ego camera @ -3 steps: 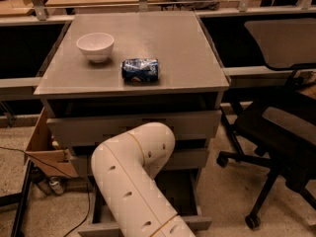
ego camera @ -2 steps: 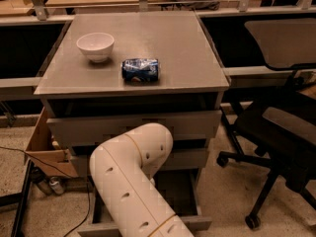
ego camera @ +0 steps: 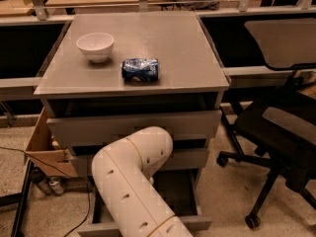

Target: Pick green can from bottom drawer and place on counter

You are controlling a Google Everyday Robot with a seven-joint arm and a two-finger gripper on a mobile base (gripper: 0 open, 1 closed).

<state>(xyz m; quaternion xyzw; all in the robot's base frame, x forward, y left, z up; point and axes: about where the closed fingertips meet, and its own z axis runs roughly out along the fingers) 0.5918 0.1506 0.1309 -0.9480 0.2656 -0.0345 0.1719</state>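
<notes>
The counter (ego camera: 168,43) is the grey top slab of the drawer cabinet. A blue-and-white can (ego camera: 140,69) lies on its side on it, near the front edge. The bottom drawer (ego camera: 180,189) is pulled open, with its dark floor showing behind my arm. My white arm (ego camera: 131,174) bends in front of the cabinet and covers most of the drawer. My gripper is hidden behind the arm's elbow, somewhere low by the drawers. The green can is hidden from view.
A white bowl (ego camera: 95,46) stands on the counter at the left. A black office chair (ego camera: 279,127) stands close to the cabinet's right side. A cardboard box (ego camera: 42,149) and bottles (ego camera: 49,184) sit on the floor at the left. Two upper drawers (ego camera: 133,125) are slightly ajar.
The arm's elbow has shifted only very slightly. Nothing else has moved.
</notes>
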